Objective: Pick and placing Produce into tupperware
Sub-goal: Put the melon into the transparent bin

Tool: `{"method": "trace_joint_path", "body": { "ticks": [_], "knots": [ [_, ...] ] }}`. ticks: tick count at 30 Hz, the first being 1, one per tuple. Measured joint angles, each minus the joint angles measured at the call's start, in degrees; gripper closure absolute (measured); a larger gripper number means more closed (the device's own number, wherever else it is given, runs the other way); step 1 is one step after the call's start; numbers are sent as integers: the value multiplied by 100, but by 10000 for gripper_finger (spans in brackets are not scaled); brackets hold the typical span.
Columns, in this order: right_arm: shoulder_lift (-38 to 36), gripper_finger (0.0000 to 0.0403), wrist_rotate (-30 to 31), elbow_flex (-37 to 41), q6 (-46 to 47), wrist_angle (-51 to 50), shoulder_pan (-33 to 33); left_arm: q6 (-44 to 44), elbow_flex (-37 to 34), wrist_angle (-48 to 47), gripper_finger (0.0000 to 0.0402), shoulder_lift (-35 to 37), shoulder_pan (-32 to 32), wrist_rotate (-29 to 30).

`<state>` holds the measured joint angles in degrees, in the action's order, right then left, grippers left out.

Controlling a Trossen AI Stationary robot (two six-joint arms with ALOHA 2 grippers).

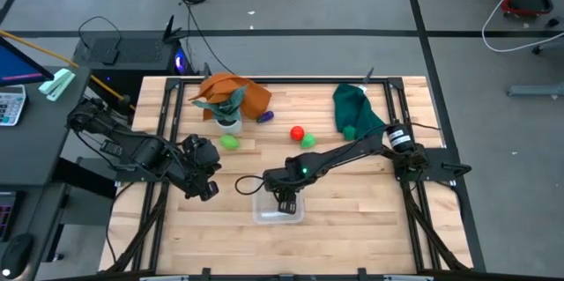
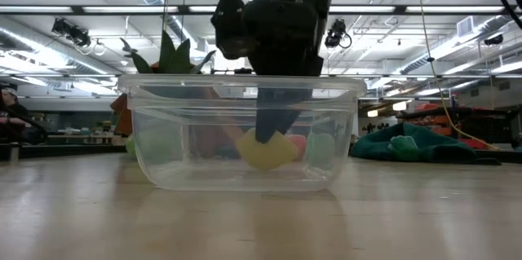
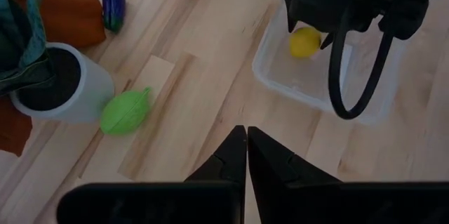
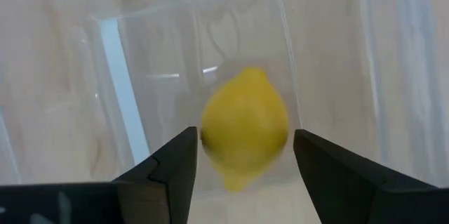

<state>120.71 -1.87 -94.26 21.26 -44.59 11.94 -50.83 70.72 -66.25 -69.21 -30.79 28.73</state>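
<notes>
Overhead, table-level and wrist views of a two-arm station at a wooden table [image 1: 352, 202]. The right gripper [image 1: 284, 200] hangs directly over the tupperware [image 1: 279, 213], a clear shallow container standing near the table's near edge, roughly at mid-width. Its fingers [image 4: 172, 168] stand parted, with a visible gap on either side of the yellow produce piece [image 4: 245, 126], a lemon-shaped toy lying inside the container; the fingers do not clasp it. In the table-level view the gripper's tip reaches below the container's rim and the yellow piece sits on the container floor [image 2: 265, 150]. The left gripper [image 1: 204, 186] hovers over bare wood to the left of the tupperware, apart from it, with its fingers [image 3: 231, 155] pressed together on nothing. Five other produce pieces lie on the table outside the container: a light green one [image 1: 229, 143] just beside the small white pot [image 1: 228, 123], a purple one [image 1: 265, 116] farther back near the orange cloth [image 1: 242, 94], a red one [image 1: 297, 133] next to a smaller green one [image 1: 308, 141] near the table's middle, and another green one at the dark green cloth. The white pot carries a plant and stands against the orange cloth at the far left. A dark green cloth [image 1: 355, 109] lies crumpled at the far right of the table.
</notes>
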Motion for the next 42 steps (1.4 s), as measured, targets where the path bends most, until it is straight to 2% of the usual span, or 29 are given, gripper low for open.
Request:
{"method": "trace_joint_path", "body": {
  "ticks": [10, 18, 25, 34, 39, 42],
  "knots": [
    [-317, 204, 21, -602, -19, -588, 59, 44, 0, -11, 385, -2, 0, -2],
    [-1103, 204, 359, -1032, 213, -1241, 273, 237, 0, -13, 381, -2, -68, 12],
    [-1955, 204, 1449, -1032, 953, -2832, 481, 641, 0, -3, 385, -12, -100, 167],
    [-2750, 204, 2854, -1029, 2990, -4448, 1022, 1074, 2, 6, 364, -212, -90, 258],
    [-3200, 204, 3195, -627, 3592, -4549, 1443, 1646, 2, 7, 362, -499, -90, 257],
    [-3517, 204, 3262, -94, 3841, -4542, 1665, 1693, 2, 141, 366, -637, -90, 256]
  ]
}}
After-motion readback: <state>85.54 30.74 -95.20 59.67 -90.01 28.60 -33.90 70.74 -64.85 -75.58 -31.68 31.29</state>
